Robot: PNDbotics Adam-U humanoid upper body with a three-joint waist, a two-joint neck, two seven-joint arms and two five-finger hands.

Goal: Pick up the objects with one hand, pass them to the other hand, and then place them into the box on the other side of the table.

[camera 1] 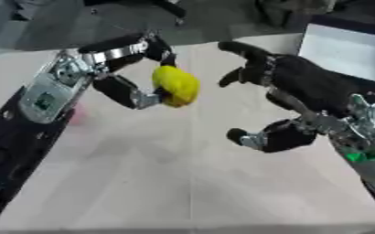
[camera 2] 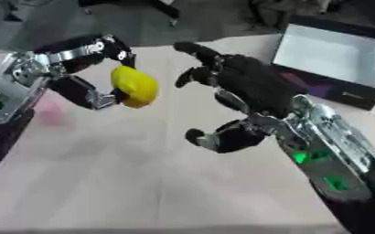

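A yellow rounded object (camera 1: 177, 85) hangs above the table, pinched between the curled fingers and thumb of my left hand (camera 1: 128, 73), which reaches in from the upper left. My right hand (camera 1: 291, 91) hovers just to the right of it, open, fingers spread and thumb (camera 1: 254, 138) held low, a small gap away from the yellow object. The box (camera 2: 329, 51) with a dark rim and pale inside lies at the far right of the table.
A faint pink thing (camera 2: 50, 113) lies on the table at the left, near my left forearm. The beige table (camera 1: 183, 183) stretches toward the near edge. Dark shapes stand beyond the far edge.
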